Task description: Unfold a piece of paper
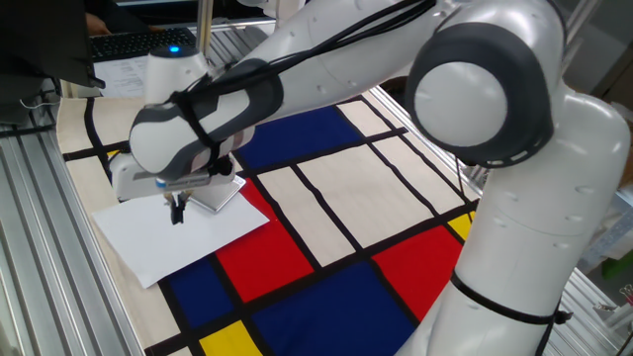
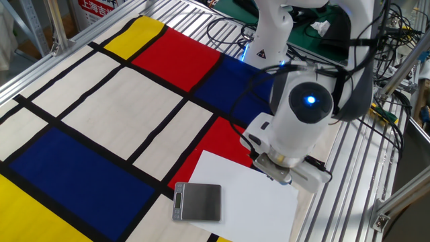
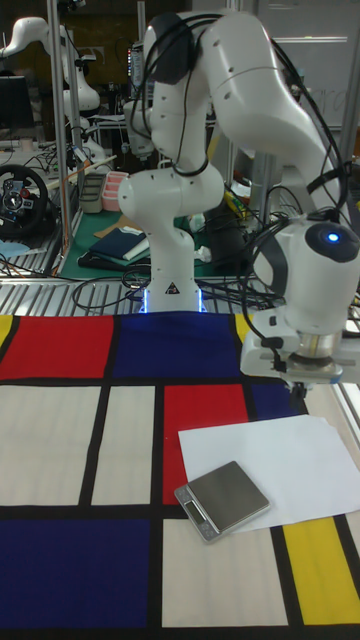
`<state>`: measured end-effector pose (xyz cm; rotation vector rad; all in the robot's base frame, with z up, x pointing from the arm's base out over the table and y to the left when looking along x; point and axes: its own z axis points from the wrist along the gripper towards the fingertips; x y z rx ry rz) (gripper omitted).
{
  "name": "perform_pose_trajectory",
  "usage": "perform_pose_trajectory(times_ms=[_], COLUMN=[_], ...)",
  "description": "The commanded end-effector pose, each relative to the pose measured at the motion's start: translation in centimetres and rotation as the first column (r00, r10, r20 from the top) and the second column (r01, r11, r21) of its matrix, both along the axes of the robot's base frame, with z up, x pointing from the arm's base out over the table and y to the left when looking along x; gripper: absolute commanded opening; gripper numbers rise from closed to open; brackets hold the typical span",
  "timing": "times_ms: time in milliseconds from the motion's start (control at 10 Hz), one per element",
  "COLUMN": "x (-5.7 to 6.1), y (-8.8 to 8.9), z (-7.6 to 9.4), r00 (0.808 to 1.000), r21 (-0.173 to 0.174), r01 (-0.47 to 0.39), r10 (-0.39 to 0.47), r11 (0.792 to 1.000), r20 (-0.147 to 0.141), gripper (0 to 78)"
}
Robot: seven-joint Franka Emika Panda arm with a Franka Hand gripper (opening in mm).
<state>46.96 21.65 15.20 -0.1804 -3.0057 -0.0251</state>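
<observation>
Under the arm's wrist housing, most of the gripper (image 1: pixel 177 211) was hidden: only in one fixed view did its dark fingers show, hanging close together well above the piece of paper (image 1: pixel 176 235), with nothing visibly between them. The tips were not touching the sheet. In the other fixed view the housing covered the fingers entirely and also the far edge of the paper (image 2: pixel 240 196); in the tall fixed view just a dark stub of the gripper (image 3: pixel 297 388) showed below the wrist, so its opening could not be read there.

The Franka arm (image 1: pixel 326 59) reached across the table from its base (image 3: pixel 170 285), elbow high, with the wrist pointing straight down over the far edge of the sheet. A blue light glowed on the wrist (image 2: pixel 310 101).

The paper (image 3: pixel 275 460) lay flat and white at the cloth's edge, looking spread open; any crease was too faint to make out. A small flat grey block (image 2: pixel 197 202) rested on its corner, largely hidden by the arm in one fixed view.

The table wore a cloth of red, blue, yellow and cream rectangles divided by black lines (image 2: pixel 101 101), laid over aluminium rails (image 2: pixel 356 168). Cables (image 2: pixel 232 30) trailed behind the base. A keyboard (image 1: pixel 138 42) and printed sheets (image 1: pixel 124 71) sat at one corner, and a second white arm (image 3: pixel 40 35) stood far back in the cluttered lab.
</observation>
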Motion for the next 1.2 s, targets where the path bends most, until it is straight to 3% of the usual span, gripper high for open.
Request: perform_pose_trajectory(times_ms=[100, 200, 600, 1200], x=[0.6, 0.7, 1.1, 0.3], y=[-1.4, -2.0, -4.7, -7.4], z=[2.1, 2.6, 4.6, 7.2], r00=[0.998, 0.996, 0.991, 0.988], r21=[0.014, 0.013, 0.012, 0.004], r01=[-0.056, -0.076, -0.131, -0.151], r10=[0.056, 0.075, 0.130, 0.151], r11=[0.998, 0.997, 0.991, 0.988], r20=[0.020, 0.046, 0.043, 0.044], gripper=[1.2, 1.2, 1.2, 1.2])
